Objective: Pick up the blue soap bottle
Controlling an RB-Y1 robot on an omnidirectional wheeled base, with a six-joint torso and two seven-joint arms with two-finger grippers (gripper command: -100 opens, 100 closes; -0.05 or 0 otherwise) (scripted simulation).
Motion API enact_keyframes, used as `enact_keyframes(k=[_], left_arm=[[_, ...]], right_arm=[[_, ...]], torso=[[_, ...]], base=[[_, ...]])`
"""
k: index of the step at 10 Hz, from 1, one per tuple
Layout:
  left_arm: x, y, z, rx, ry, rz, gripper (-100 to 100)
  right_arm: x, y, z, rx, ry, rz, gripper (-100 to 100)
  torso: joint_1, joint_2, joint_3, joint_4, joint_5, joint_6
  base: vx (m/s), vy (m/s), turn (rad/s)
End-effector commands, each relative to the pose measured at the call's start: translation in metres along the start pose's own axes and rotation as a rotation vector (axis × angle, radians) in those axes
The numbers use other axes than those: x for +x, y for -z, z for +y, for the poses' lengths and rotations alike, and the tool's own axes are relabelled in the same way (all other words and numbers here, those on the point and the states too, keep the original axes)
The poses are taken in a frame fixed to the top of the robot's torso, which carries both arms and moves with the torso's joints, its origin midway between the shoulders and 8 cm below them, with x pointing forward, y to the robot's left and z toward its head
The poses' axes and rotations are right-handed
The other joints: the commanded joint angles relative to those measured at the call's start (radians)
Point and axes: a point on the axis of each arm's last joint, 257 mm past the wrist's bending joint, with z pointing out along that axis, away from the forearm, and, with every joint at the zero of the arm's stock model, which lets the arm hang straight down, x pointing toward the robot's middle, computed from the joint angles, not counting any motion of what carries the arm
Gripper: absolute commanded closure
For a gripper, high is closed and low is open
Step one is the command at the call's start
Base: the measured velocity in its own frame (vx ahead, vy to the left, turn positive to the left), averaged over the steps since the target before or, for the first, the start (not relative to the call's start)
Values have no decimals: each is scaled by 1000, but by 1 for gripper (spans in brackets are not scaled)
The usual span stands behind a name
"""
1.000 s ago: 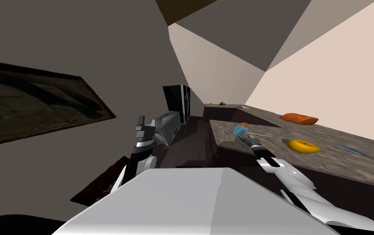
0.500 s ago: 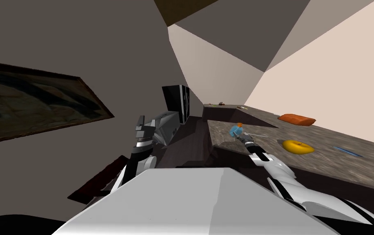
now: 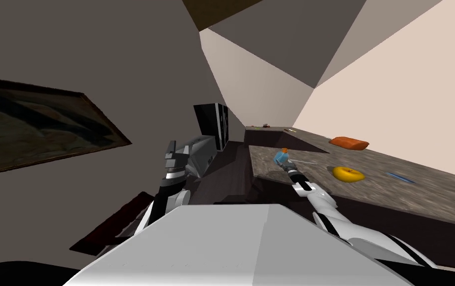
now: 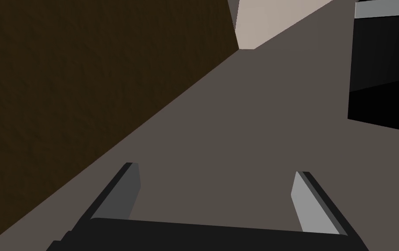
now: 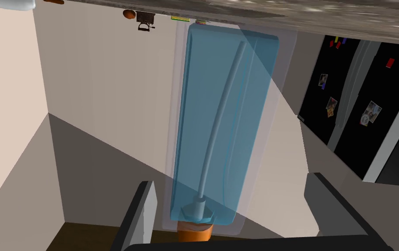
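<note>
Right gripper (image 5: 231, 181) spread wide, blue soap bottle (image 5: 224, 109) between its fingers, closer to one, orange cap (image 5: 194, 232) toward gripper body, bottle near edge of speckled countertop (image 3: 420, 193), left gripper (image 4: 216, 174) spread, well apart.

Right arm reaching to the desk corner

The right tool (image 3: 286, 166) is at the orange-capped blue soap bottle (image 3: 280, 158) on the speckled desk (image 3: 420, 198). A yellow object (image 3: 347, 174) and an orange object (image 3: 349, 143) lie farther along. The left tool (image 3: 171, 149) is raised beside a grey appliance (image 3: 200, 153).
</note>
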Motion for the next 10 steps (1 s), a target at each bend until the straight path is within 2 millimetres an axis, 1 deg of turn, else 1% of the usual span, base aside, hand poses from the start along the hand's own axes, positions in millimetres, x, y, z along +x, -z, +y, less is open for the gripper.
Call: enact_keyframes(k=[1,2,3,4,5,6,7,8,9,10], left_arm=[[0,0,0,0,0,0,0],[0,0,0,0,0,0,0],[0,0,0,0,0,0,0],[0,0,0,0,0,0,0],[0,0,0,0,0,0,0],[0,0,0,0,0,0,0],[0,0,0,0,0,0,0],[0,0,0,0,0,0,0],[0,0,0,0,0,0,0],[0,0,0,0,0,0,0]], right_arm=[[1,-9,26,-13,-21,9,-100],[-2,-10,35,-31,-1,4,-100],[-12,-20,53,-34,-19,-9,-100],[-6,-19,63,-49,-6,2,-100],[-5,-19,64,-53,3,5,-100],[-13,-27,89,-59,-18,-4,-100],[-11,-26,92,-69,4,2,-100],[-16,-33,107,-67,-14,0,-100],[-18,-33,117,-79,3,-3,-100],[-31,-40,132,-72,-14,-16,-100]], torso=[[0,0,0,0,0,0],[-1,1,0,0,0,1],[0,1,1,0,0,0],[0,1,1,0,0,1],[1,1,0,0,0,0],[4,0,0,0,0,-1],[3,-1,-1,0,0,-1],[3,-1,-1,0,0,-1],[1,-1,0,0,0,-1],[1,-1,-1,0,0,-1]], base=[[-28,-109,-77],[-26,-82,-44],[-23,-97,-94],[-17,-79,-41],[-8,-27,5],[-17,-53,-103],[-13,-61,-39],[-20,-99,-96],[-15,-86,-32],[-30,-88,-95]])
